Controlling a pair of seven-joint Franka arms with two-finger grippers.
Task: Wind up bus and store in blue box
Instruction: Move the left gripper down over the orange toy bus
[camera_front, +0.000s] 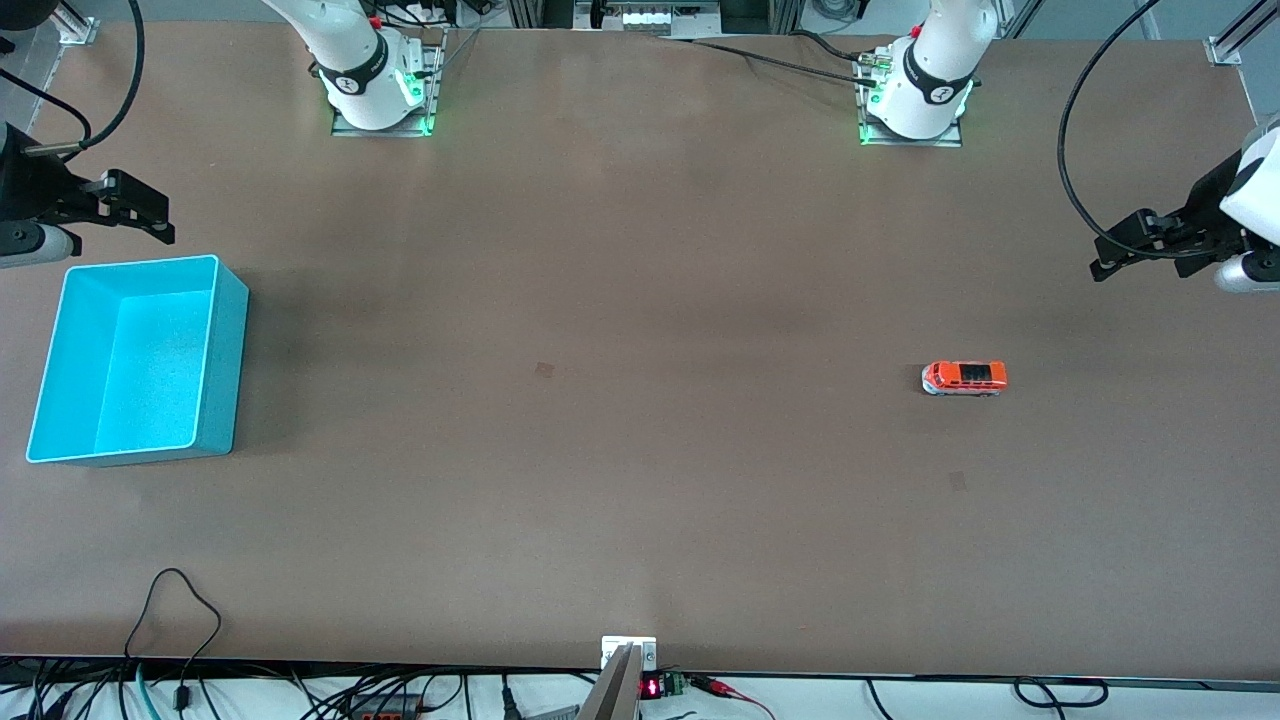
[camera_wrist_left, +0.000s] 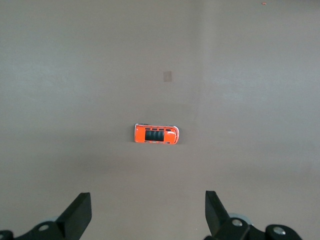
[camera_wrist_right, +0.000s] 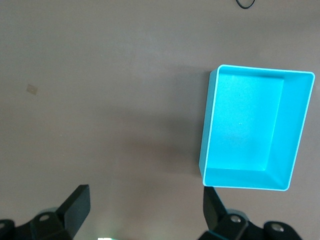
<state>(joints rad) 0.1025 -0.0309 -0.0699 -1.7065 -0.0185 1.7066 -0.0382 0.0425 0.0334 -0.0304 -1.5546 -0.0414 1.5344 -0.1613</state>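
Presently the bus is seen standing on its wheels on the bare table, toward the left arm's end, well apart from the blue box, which sits open-topped and empty at the right arm's end. Read as a clock face on the front view, the bus lies at about 3 o'clock from the table's middle and the box at about 9 o'clock. The toy is judged light, rigid and hard-shelled, with smooth painted sides that may slip, and free wheels that may let it roll if nudged along its length. A hold across the two long flanks, at mid-body, is judged best; winding presumably calls for it to be pressed down and drawn backward on its wheels, though no mechanism can be made out. The left gripper is held in the air over the table's edge at the left arm's end, fingers spread wide and empty; in the left wrist view the bus is framed between them, farther off. The right gripper hangs over the table just beside the box, jaws likewise wide and empty, and that arm is judged to be waiting.
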